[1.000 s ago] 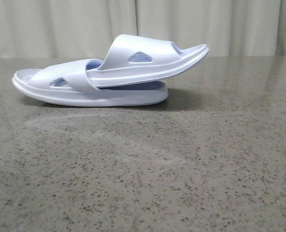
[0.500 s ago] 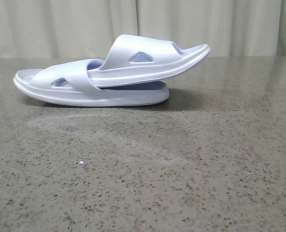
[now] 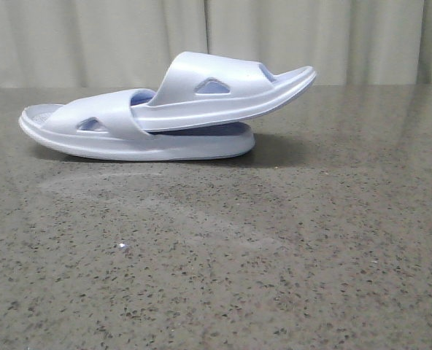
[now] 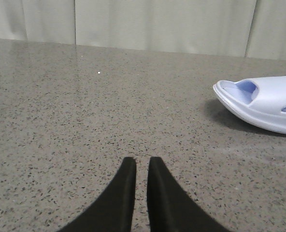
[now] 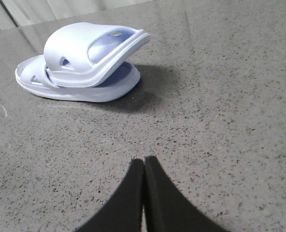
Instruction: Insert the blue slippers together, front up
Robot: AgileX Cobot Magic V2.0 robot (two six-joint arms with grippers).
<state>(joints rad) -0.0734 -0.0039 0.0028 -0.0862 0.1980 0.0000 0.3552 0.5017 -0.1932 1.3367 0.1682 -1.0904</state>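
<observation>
Speckled grey table (image 3: pixel 274 277), curtain behind. Blue slippers (image 3: pixel 165 117) nested at far middle, upper one tilted. Left gripper (image 4: pixel 137 166) nearly closed, right gripper (image 5: pixel 144 166) pressed together, both empty, well apart from slippers.

The surface (image 3: pixel 274 255) is dark grey speckled stone. One slipper (image 3: pixel 128 142) lies flat on it. The other slipper (image 3: pixel 223 91) is tucked under its strap, tilted upward.

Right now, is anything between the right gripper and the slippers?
Nothing visible: only bare table lies between the right gripper and the nested slippers.
</observation>
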